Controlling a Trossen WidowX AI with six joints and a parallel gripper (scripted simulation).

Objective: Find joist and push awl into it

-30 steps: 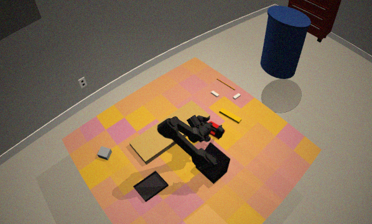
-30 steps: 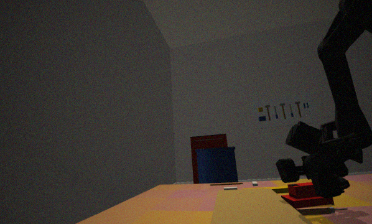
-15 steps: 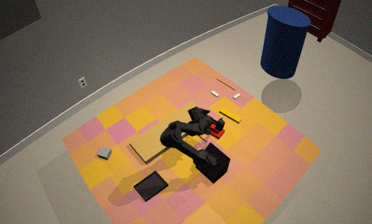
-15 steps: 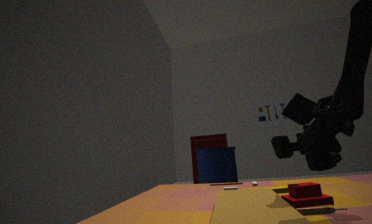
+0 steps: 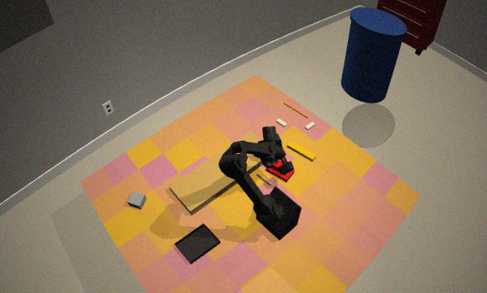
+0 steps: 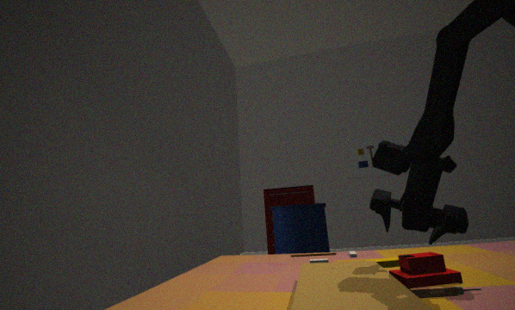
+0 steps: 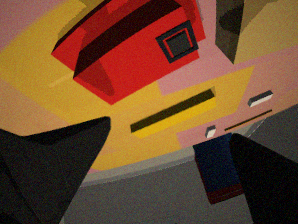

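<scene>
gripper (image 6: 410, 226) hanging open and empty above the red stud finder (image 6: 425, 269), right side of the exterior view.

its fingers (image 6: 384, 215) are standing wide with nothing between them, and the stud finder is sitting just below, apart from them, on the checkered mat by the near corner of the tan floor panel (image 5: 204, 183); in the wrist view it is filling the upper middle of the frame. the awl (image 6: 444, 291) is lying just beside the finder, toward the lower right. a descent that is off centre is the likely trouble: a fingertip could be landing on the finder's raised block or nudging the awl, skewing the grasp. the black tray (image 5: 197, 242) is waiting at lower centre of the top view, well apart.
</scene>
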